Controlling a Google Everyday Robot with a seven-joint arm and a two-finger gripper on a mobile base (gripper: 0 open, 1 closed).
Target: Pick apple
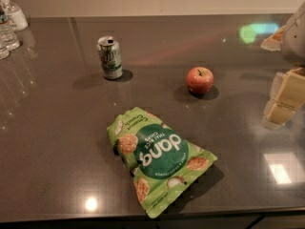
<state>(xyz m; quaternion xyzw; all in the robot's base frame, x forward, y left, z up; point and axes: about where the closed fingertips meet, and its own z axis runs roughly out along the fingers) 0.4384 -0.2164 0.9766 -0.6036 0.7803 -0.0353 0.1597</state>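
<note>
The apple [199,80] is small, round and red-orange with a short stem. It sits upright on the dark grey countertop [57,142], right of centre. My gripper [282,100] is at the right edge of the camera view, cream-coloured, hanging above the counter. It is to the right of the apple and a little nearer the front, well apart from it. Nothing shows in the gripper.
A green soda can [110,57] stands left of the apple, further back. A green Dang chips bag [159,159] lies flat near the front edge. Clear water bottles [9,25] stand at the far left corner. A wall runs along the counter's back.
</note>
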